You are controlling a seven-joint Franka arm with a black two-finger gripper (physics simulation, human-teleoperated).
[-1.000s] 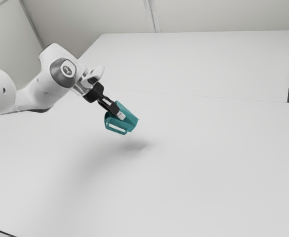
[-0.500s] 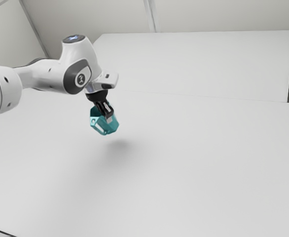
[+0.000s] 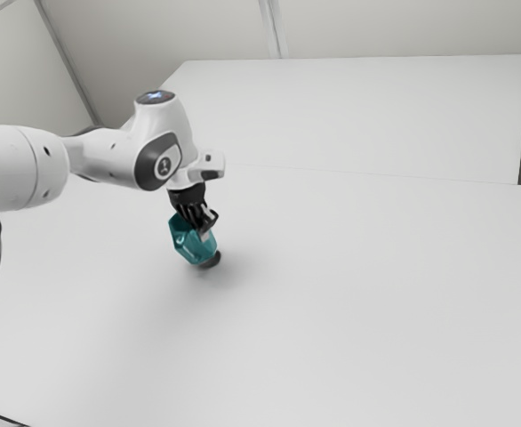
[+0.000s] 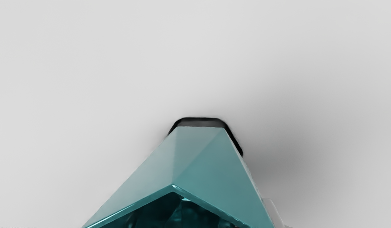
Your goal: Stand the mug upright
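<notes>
Counter (image 3: 358, 294): plain, pale grey.
Mug (image 3: 188, 244): teal, tilted, low at the counter; contact unclear.
My jaws: pinching the mug.
Step, I judge: righting it.
Next: level it, bottom down, before letting go.

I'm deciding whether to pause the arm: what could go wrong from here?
The mug leans in the gripper, so if released now it might tip over. Its base, at or near the table by its dark shadow, could catch and twist if pushed lower.
</notes>
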